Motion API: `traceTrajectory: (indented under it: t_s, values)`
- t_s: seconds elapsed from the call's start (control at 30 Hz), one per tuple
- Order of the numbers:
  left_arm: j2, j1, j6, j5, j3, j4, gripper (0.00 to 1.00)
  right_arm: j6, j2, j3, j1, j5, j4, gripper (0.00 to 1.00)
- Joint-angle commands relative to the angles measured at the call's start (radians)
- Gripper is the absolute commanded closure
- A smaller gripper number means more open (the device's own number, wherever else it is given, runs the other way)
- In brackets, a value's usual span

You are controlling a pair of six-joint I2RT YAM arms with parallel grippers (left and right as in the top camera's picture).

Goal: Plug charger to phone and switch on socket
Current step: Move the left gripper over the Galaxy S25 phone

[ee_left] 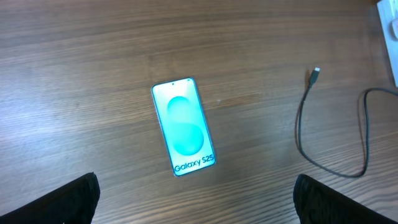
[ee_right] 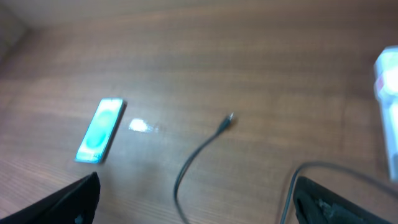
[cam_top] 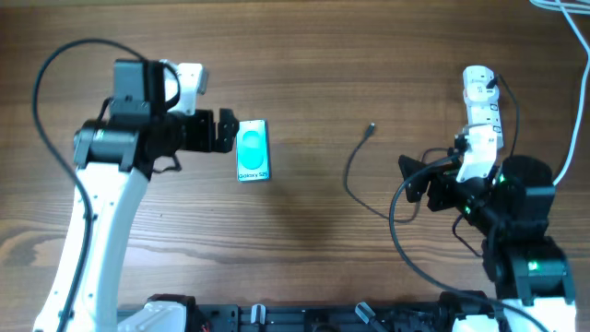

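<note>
Showing "Galaxy S25", the phone (ee_left: 183,126) lies flat — left gripper (cam_top: 226,132) and right gripper (cam_top: 407,180) both spread wide.

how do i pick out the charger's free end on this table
On the wooden table, look between the cyan phone and the white socket. A thin black cable curls there; its small dark connector tip is the only loose cable end lying on the wood.

Overhead straight down on table (cam_top: 304,55), wrist views low and oblique, all sharing phone (ee_left: 183,127) and charger (ee_left: 315,75)
</note>
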Motion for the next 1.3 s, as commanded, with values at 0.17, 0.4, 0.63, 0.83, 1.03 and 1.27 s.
traceTrajectory:
  t_s: [0.17, 0.4, 0.63, 0.83, 1.03, 1.27]
  values:
    - [0.054, -0.021, -0.002, 0.059, 0.029, 0.013, 0.00, -0.006, 0.227, 0.206, 0.004, -0.063, -0.079, 0.00]
    - [0.126, -0.051, -0.247, 0.034, 0.029, 0.113, 0.00, 0.003, 0.248, 0.205, 0.004, -0.063, -0.070, 0.00]
    - [0.194, -0.119, -0.422, -0.166, 0.040, 0.131, 0.01, 0.001, 0.291, 0.205, 0.004, -0.063, -0.059, 0.00]
    - [0.367, -0.126, -0.390, -0.156, 0.064, 0.109, 0.00, 0.005, 0.377, 0.205, 0.004, -0.063, -0.064, 0.00]
    - [0.505, -0.171, -0.363, -0.159, 0.063, 0.136, 0.00, 0.004, 0.412, 0.205, 0.004, -0.062, -0.071, 0.00]
    - [0.603, -0.184, -0.338, -0.219, 0.062, 0.159, 0.00, 0.004, 0.412, 0.205, 0.004, -0.062, -0.090, 0.00]
